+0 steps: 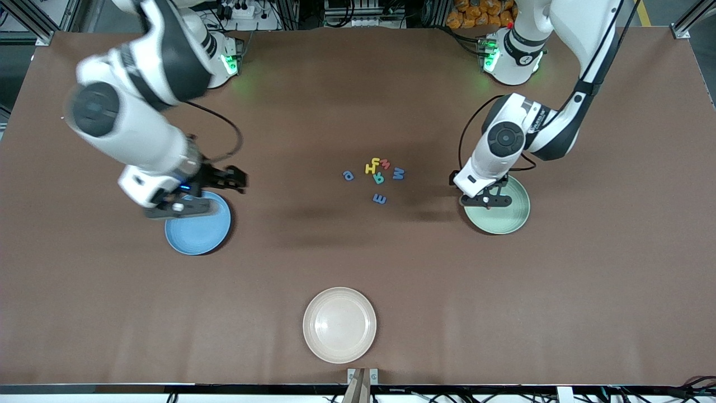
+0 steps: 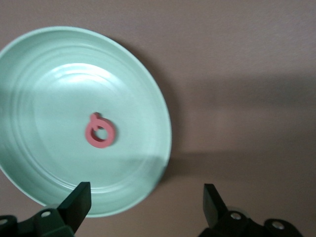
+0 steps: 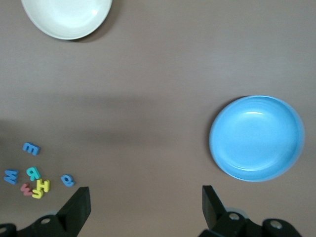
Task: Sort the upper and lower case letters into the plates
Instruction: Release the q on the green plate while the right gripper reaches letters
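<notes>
Several letters (image 1: 378, 178) lie loose mid-table: blue, yellow, red and teal pieces, with a blue E (image 1: 380, 198) nearest the front camera. They also show in the right wrist view (image 3: 33, 173). The blue plate (image 1: 201, 229) lies toward the right arm's end and holds nothing in the right wrist view (image 3: 256, 138). The mint green plate (image 1: 506, 215) lies toward the left arm's end. One red letter (image 2: 99, 131) lies in it (image 2: 44, 94). My left gripper (image 1: 485, 200) hangs open and empty over the mint plate's rim (image 2: 146, 205). My right gripper (image 1: 180, 207) hangs open and empty over bare table between the blue plate and the letters.
A cream-white plate (image 1: 339, 324) sits near the table's front edge, nearer to the front camera than the letters; it also shows in the right wrist view (image 3: 66, 17). Brown table surface (image 1: 291, 246) lies between the plates and the letters.
</notes>
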You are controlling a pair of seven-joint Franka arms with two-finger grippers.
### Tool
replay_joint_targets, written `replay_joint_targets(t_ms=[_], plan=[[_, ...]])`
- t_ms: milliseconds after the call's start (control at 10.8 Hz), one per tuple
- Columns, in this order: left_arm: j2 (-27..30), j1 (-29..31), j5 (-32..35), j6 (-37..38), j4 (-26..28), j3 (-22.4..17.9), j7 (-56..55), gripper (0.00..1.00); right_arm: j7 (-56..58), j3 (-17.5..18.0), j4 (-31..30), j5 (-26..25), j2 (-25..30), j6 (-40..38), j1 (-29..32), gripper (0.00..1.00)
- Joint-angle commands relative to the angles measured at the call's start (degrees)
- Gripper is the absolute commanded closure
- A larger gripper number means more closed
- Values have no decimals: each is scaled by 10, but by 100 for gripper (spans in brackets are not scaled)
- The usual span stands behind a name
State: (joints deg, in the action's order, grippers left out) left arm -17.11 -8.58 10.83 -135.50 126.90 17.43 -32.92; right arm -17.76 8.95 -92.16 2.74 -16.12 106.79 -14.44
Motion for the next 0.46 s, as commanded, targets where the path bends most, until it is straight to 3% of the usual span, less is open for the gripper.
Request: replay_joint_targets(t_ms=[0, 372], plan=[[-4, -14, -16, 1, -9, 3, -63, 0, -58, 0, 8, -26, -47, 50, -43, 0], [-10, -23, -15, 1, -13, 5, -84, 0, -93, 22, -10, -31, -86, 94, -94, 0]])
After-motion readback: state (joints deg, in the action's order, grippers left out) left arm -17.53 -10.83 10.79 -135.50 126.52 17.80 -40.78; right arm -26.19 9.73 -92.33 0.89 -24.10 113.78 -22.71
